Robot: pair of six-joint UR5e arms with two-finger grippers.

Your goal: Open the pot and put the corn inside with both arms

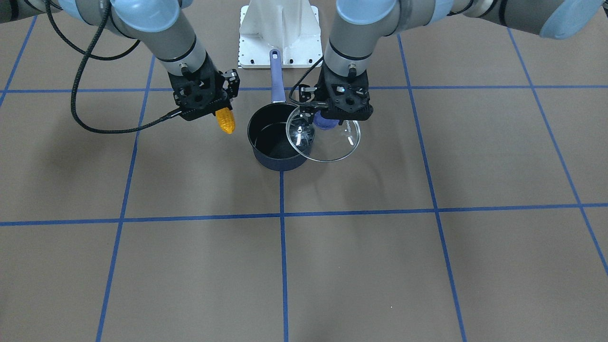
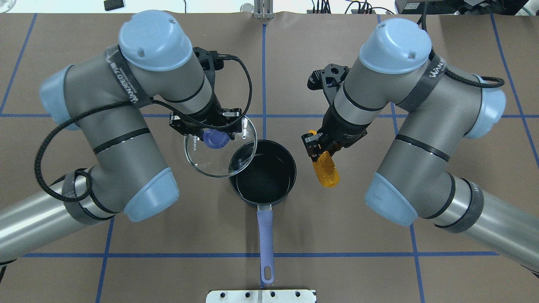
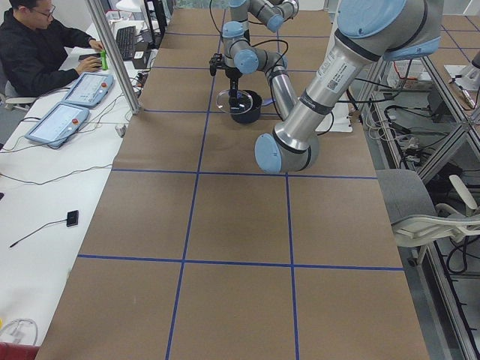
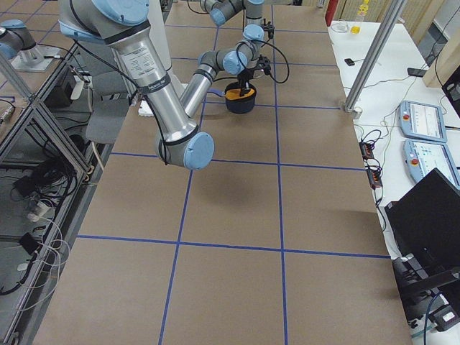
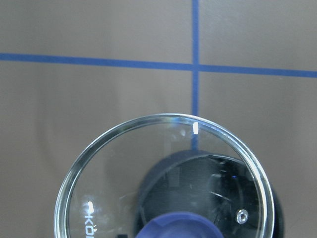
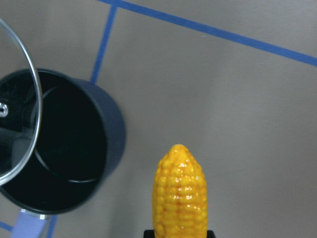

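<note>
The dark navy pot (image 1: 280,164) stands open at the table's middle, its purple-blue handle (image 2: 265,240) pointing toward the robot base. My left gripper (image 2: 212,130) is shut on the purple-blue knob (image 1: 325,122) of the clear glass lid (image 2: 206,160). It holds the lid lifted and shifted to the left arm's side, its edge still overlapping the pot's rim. My right gripper (image 2: 320,149) is shut on the orange-yellow corn (image 2: 326,170), which hangs in the air beside the pot (image 6: 64,148), on the right arm's side. The corn's tip (image 6: 181,163) points away from the fingers.
The white robot base plate (image 1: 280,33) sits just behind the pot's handle. Blue tape lines (image 1: 282,266) grid the brown table. In the exterior left view an operator (image 3: 37,45) sits at a side bench with control pendants (image 3: 56,124).
</note>
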